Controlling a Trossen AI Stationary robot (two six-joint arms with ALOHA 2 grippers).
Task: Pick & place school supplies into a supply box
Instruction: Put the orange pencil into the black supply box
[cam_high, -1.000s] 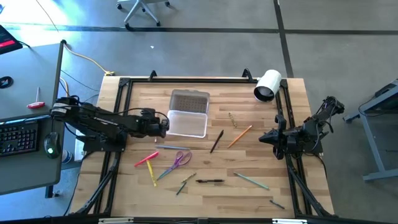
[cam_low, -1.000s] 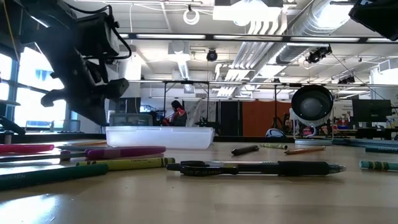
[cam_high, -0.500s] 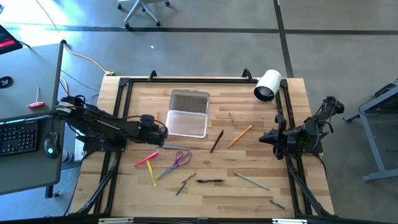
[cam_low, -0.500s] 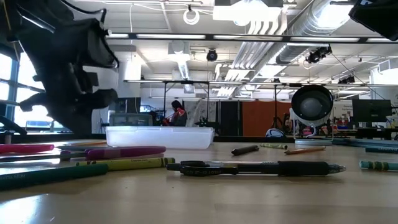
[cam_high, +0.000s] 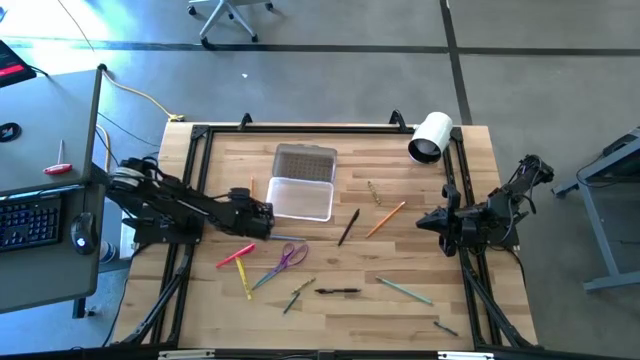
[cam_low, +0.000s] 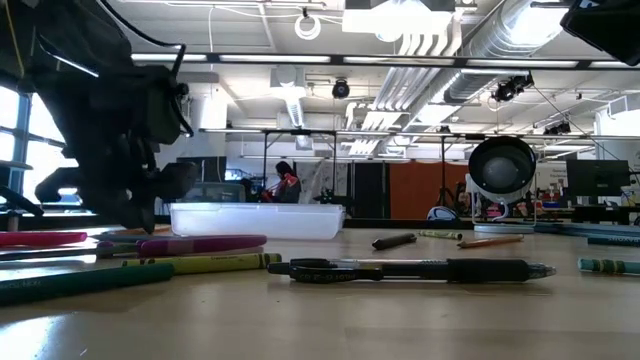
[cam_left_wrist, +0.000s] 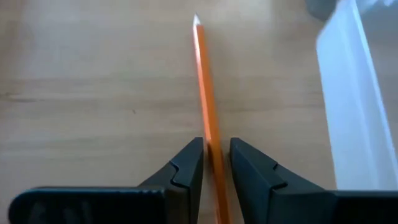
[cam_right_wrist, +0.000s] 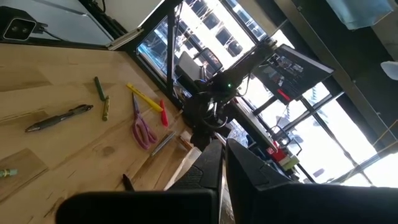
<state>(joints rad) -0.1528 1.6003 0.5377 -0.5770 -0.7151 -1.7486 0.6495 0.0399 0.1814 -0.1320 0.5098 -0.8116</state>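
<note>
**Left tool lines up on an orange pencil beside the supply box**

Seen from above, my wooden tabletop (cam_high: 400, 260) carries the whole job. The supply box (cam_high: 300, 198) sits just up from centre, its ribbed lid (cam_high: 305, 161) folded back toward twelve o'clock so the tray lies open for loading. A white cup (cam_high: 431, 137) lies at the one o'clock corner, no part of this task. Most of the school supplies remain loose toward six o'clock: purple-handled scissors (cam_high: 287, 258), a pink marker (cam_high: 236, 254), a yellow marker (cam_high: 243, 277), a black pen (cam_high: 337, 291) and a green pencil (cam_high: 404, 290).

My left tool (cam_high: 262, 216) works at nine o'clock of the box, close to its near-left corner. In its wrist view its fingers stand narrowly parted astride an orange pencil (cam_left_wrist: 206, 87) that lies flat on the wood; I cannot tell whether the pads touch it, and nothing is lifted. The box wall (cam_left_wrist: 348, 99) runs just beside, so I judge the carry will be short.

My right tool (cam_high: 428, 220) waits at the three o'clock edge, closed and empty.
</note>
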